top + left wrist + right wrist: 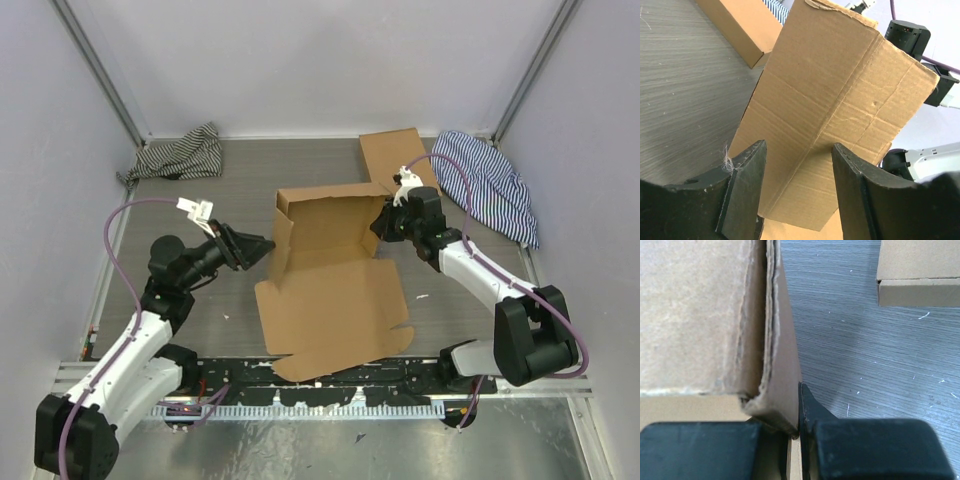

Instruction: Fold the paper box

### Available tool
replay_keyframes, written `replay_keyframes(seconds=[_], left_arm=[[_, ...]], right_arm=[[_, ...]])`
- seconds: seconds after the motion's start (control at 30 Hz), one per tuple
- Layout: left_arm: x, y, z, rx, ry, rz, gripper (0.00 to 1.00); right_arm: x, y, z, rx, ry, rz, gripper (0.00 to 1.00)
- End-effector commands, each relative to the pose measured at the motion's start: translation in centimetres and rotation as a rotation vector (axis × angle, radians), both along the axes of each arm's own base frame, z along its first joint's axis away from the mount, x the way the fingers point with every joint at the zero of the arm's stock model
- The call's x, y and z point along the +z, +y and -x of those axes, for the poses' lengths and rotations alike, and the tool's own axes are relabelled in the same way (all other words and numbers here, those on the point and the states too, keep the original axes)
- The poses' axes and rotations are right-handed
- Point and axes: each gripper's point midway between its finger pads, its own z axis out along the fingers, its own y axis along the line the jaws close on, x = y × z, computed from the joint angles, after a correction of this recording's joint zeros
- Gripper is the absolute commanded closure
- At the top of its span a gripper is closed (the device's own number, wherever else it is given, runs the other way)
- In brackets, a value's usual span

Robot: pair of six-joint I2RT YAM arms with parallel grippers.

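Note:
The paper box (pixel 330 285) is brown cardboard, partly folded, in the middle of the table, with its back and side walls raised and its front panel lying flat. My left gripper (pixel 262 243) is open just left of the box's left wall. In the left wrist view that wall (pixel 840 110) stands in front of my spread fingers (pixel 747 175), apart from them. My right gripper (pixel 385 222) is shut on the box's right wall. In the right wrist view the doubled wall (pixel 775 365) is pinched between the jaws (pixel 799 410).
A smaller closed brown box (pixel 395 155) lies at the back right; it also shows in the right wrist view (pixel 917 275) and the left wrist view (pixel 740 30). Striped cloths lie at the back left (pixel 180 155) and right (pixel 490 185). White walls enclose the table.

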Motion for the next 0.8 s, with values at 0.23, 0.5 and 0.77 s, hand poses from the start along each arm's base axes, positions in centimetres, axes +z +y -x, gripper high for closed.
replay_keyframes(seconds=[0.23,0.5,0.77], left_arm=[[1.6,0.2,-0.9,0.114,-0.049,-0.093,0.37],[1.4,-1.8,-1.5,0.106,-0.049,-0.164,0.38],[-0.9,-2.1,-2.7,0.19,-0.026,-0.336,0.4]], right_arm=[[3.6,0.6,-1.7,-0.003,-0.095,-0.052,0.92],[3.4,0.7,-1.5,-0.007,-0.085,-0.058,0.92],[3.6,1.6,-1.1,-0.001,-0.095,-0.041,0.92]])
